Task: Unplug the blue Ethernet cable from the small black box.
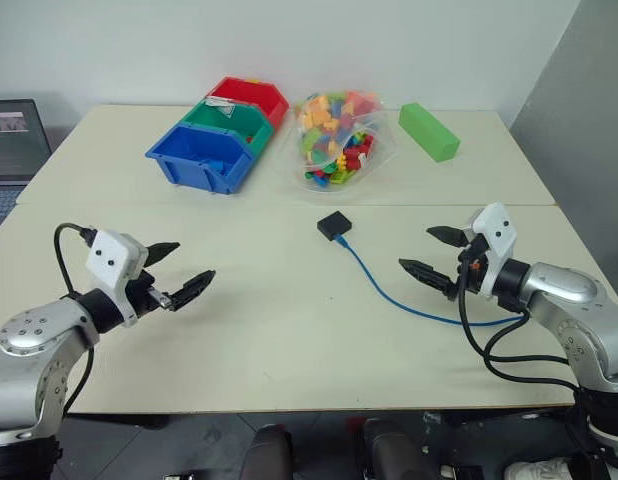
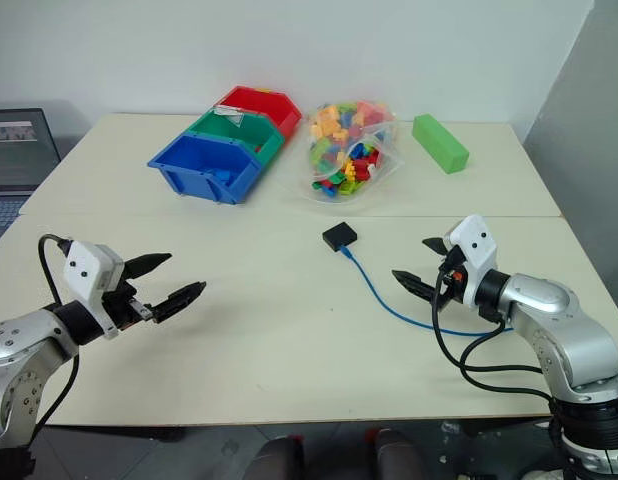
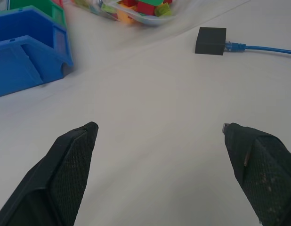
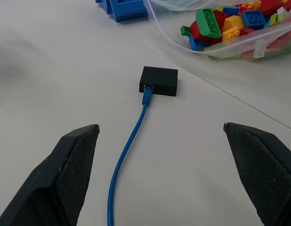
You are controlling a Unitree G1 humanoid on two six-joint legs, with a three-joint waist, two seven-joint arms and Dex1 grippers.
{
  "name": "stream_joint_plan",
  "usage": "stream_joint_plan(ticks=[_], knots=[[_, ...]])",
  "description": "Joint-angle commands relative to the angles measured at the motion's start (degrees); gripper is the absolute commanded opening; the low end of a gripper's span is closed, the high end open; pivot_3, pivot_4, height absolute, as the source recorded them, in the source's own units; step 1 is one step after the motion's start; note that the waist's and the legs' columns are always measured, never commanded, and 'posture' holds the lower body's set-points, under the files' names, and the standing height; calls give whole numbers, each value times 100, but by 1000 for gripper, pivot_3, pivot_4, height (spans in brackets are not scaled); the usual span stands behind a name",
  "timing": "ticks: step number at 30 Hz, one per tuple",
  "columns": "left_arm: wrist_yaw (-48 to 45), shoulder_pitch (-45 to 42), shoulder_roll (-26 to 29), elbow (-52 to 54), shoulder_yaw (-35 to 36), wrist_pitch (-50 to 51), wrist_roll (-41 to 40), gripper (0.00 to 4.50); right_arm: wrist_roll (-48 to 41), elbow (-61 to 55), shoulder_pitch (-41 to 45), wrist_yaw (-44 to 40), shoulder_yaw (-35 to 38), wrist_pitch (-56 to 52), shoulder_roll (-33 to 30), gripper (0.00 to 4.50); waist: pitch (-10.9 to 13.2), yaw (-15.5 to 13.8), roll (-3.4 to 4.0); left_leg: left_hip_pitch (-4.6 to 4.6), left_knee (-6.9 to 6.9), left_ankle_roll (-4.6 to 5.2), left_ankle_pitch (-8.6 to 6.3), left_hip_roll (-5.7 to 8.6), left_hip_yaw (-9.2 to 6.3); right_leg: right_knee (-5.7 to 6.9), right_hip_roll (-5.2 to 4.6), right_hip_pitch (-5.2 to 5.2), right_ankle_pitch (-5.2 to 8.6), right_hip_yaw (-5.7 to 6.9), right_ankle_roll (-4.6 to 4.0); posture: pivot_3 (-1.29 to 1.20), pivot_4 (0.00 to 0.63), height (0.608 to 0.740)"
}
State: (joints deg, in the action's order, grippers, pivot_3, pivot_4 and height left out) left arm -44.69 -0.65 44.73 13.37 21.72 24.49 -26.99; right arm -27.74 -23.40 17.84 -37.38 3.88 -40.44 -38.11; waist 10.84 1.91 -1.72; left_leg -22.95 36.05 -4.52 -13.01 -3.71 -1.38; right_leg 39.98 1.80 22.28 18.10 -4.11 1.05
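on the table (image 1: pixel 289 340), blue cable (image 1: pixel 389 291) (still plugged) meets black box (image 1: pixel 334 225).

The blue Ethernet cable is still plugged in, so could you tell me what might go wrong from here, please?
1. The small black box lies loose on the table; if only the blue Ethernet cable is pulled, the box may well slide along.
2. The bag of bricks sits just behind the box and could be nudged.
3. The right pincer and left pincer are both open and apart from the box; a wide approach could knock it.
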Motion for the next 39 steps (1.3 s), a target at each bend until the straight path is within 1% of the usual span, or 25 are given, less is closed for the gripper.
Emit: stream_joint_plan(ticks=[1,9,12,14,17,21,25,28,29,32,37,39], knots=[[-147,-45,-9,34,50,-42,-142,4500,-21,-174,40,22,149,89,-19,4484,0,0,0,0,0,0,0,0,0,0,0,0,0,0,0,0,150,740],[-135,64,-8,86,12,-53,-26,4500,90,-85,44,-28,60,282,-10,4484,0,0,0,0,0,0,0,0,1,0,0,0,0,0,0,0,150,740],[-145,82,39,158,-34,85,-60,4500,160,-4,76,-111,-65,431,11,4484,0,-1,0,0,0,0,0,0,0,0,0,0,0,0,0,0,150,740],[-397,111,237,250,-165,483,-264,4500,251,61,148,-98,-249,462,82,4484,0,1,0,0,0,0,0,0,0,0,0,0,0,0,0,0,150,740],[-828,168,394,395,-183,780,-638,4500,467,272,320,67,-568,525,348,4484,0,15,0,1,0,0,0,0,0,1,0,1,0,0,0,0,150,740],[-988,55,453,369,-261,640,-541,4500,871,827,683,320,-1045,732,893,4484,1,42,1,3,1,0,0,-2,1,1,2,1,0,1,0,0,150,740],[-989,-339,430,219,-415,486,-411,4500,1586,2110,1199,659,-1660,1287,1684,4484,1,48,1,-1,0,0,0,-1,-3,4,3,4,0,3,-1,0,150,740],[-1072,-470,441,191,-480,359,-349,4500,1924,3071,1600,881,-1813,1662,2138,4484,1,50,0,0,2,0,0,0,2,3,2,3,-2,1,-4,0,150,740],[-1100,-487,435,206,-485,299,-336,4500,2008,3354,1720,958,-1796,1777,2256,4484,1,50,1,-4,1,0,1,1,2,3,2,7,-16,1,-27,0,150,740],[-1201,-497,482,304,-480,343,-408,4500,2139,4345,2169,1194,-1674,2032,2662,4484,1,53,1,-5,0,0,0,0,4,2,2,7,-18,1,-31,0,150,740],[-1292,-446,561,304,-420,349,-390,4500,2277,5677,2751,1372,-1527,2439,3151,4484,2,93,1,-3,-3,0,0,-1,2,3,1,7,-18,3,-31,0,150,740],[-1301,-433,582,287,-388,361,-392,4500,2303,6040,2914,1482,-1423,2458,3266,4199,2,97,1,-3,-3,0,0,0,2,3,1,7,-18,3,-32,0,150,740]])
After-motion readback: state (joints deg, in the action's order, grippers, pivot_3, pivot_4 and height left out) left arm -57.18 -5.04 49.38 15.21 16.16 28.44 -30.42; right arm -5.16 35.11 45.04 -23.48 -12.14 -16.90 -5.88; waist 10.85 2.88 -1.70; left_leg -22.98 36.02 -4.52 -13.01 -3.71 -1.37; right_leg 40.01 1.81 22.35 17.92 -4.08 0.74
